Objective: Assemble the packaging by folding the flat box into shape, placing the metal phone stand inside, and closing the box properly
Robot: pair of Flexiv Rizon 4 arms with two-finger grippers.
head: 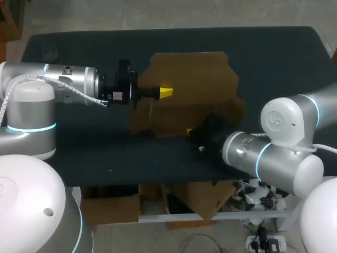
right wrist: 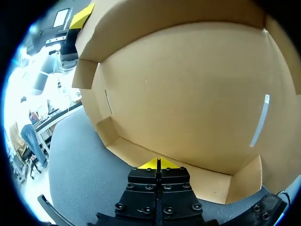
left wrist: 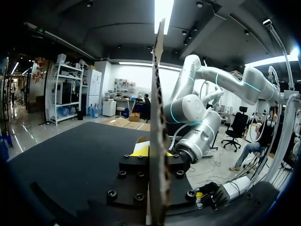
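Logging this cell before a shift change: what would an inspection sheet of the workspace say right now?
Surface: dark table.
Job's things: box partly folded, big panel raised; phone stand not seen.
Clutter: small dark item near far left corner.
Grippers: left gripper shut on a box panel; right gripper shut, tips at the box's inner fold.
Cables: white coiled cable along left arm.
Surroundings: lab with shelves, chairs and a seated person; boxes under the table.

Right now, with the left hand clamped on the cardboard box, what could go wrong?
Two risks, as I judge it. The left hand grips the cardboard box by one thin panel only, so that panel may bend or slip out under load. The right hand, fingers shut, sits at the box's lower flap; a push there might crease the flap or shove the whole box rather than fold it.
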